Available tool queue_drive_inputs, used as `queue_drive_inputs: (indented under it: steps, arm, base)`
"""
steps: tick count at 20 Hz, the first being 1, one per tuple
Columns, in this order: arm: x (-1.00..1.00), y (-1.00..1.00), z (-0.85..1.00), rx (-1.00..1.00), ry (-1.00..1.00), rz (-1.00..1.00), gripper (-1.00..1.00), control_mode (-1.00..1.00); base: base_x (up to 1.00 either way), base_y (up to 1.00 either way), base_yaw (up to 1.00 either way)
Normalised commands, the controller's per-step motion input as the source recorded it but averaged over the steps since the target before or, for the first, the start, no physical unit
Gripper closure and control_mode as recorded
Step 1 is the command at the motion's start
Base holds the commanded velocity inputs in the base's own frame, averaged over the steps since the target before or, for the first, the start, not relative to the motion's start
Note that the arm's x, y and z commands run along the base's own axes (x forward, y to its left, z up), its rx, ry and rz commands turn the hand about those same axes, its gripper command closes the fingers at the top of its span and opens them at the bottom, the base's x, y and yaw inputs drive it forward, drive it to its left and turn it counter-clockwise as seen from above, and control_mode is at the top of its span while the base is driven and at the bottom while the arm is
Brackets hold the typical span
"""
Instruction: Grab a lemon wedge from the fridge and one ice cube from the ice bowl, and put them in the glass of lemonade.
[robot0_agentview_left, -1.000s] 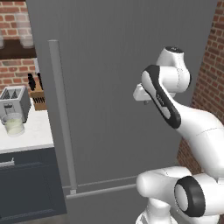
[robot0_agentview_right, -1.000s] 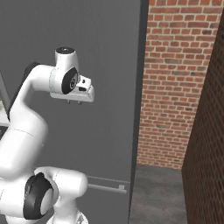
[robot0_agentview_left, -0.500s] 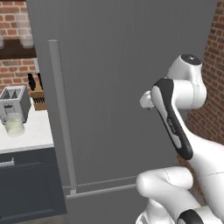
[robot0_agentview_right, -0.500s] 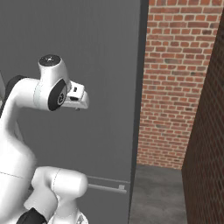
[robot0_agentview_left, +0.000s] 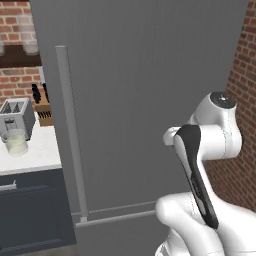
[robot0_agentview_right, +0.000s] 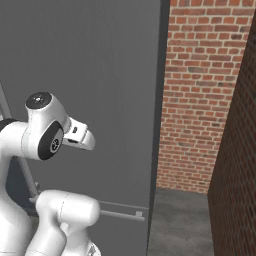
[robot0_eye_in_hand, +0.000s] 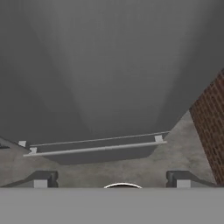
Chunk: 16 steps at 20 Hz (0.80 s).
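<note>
The fridge (robot0_agentview_left: 140, 85) stands shut, a tall dark grey front with a long vertical bar handle (robot0_agentview_left: 70, 135); its door also fills the right base view (robot0_agentview_right: 90, 65) and the hand view (robot0_eye_in_hand: 109, 65). The lemon wedge is hidden behind that door. The glass of lemonade (robot0_agentview_left: 15, 142) sits on the white counter left of the fridge, in front of the toaster. The ice bowl is out of view. My gripper (robot0_eye_in_hand: 111, 179) is open and holds nothing, its fingertips (robot0_eye_in_hand: 41, 179) far apart, looking down the door at the floor. The folded arm keeps the hand (robot0_agentview_right: 80, 138) short of the door.
A toaster (robot0_agentview_left: 17, 114) and a knife block (robot0_agentview_left: 42, 107) stand on the counter (robot0_agentview_left: 35, 155) over dark blue-grey cabinets. A horizontal bar handle (robot0_eye_in_hand: 94, 148) crosses the fridge's lower drawer. Brick wall (robot0_agentview_right: 200, 100) closes in the right side, with a strip of grey floor (robot0_agentview_right: 180, 225) beside the fridge.
The arm has folded back, down and to the right, drawing the hand away from the fridge door. The fridge and the counter things have not moved.
</note>
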Motion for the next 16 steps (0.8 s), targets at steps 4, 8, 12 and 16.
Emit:
queue_drive_inputs:
  steps: [4,8,12,16]
  arm:
    - [0.00,0.00,-0.38,0.00,0.17,-0.22,-1.00,-1.00]
    - [0.00,0.00,0.00,0.00,0.00,-0.02,-1.00,-1.00]
    - [0.00,0.00,0.00,0.00,0.00,0.00,-1.00,-1.00]
    - [0.00,0.01,0.00,0.00,0.00,0.00,-1.00,1.00]
  base:
    - [0.00,0.00,0.00]
    - [0.00,0.00,0.00]
    - [0.00,0.00,0.00]
    - [-0.01,0.46,-0.01]
